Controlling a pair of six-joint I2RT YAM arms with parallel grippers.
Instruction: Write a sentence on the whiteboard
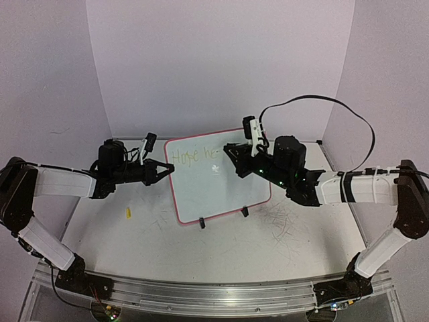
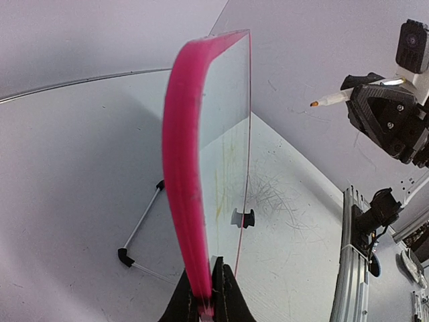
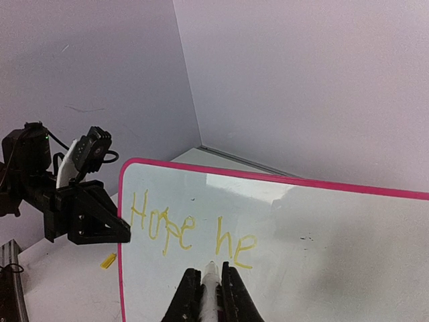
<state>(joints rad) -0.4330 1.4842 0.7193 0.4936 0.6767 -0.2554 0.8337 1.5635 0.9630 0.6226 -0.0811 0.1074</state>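
The whiteboard (image 1: 218,181) stands tilted on the table, its frame pink (image 2: 181,154). The sentence (image 3: 191,228) on it reads "Hope he" in yellow, and is faint from above (image 1: 194,155). My left gripper (image 2: 206,303) is shut on the board's left edge, seen too from above (image 1: 170,168) and in the right wrist view (image 3: 119,231). My right gripper (image 3: 212,285) is shut on a white marker (image 3: 211,295) whose tip points just below "he". In the left wrist view a gap shows between the marker (image 2: 330,100) tip and the board face. My right gripper (image 1: 232,153) hangs before the board's upper right.
A yellow marker cap (image 1: 127,213) lies on the table left of the board. Two black clip feet (image 1: 202,223) hold the board's lower edge, and a wire stand leg (image 2: 141,228) props it behind. Grey scratch marks (image 1: 281,218) cover the table to the right. Walls close behind.
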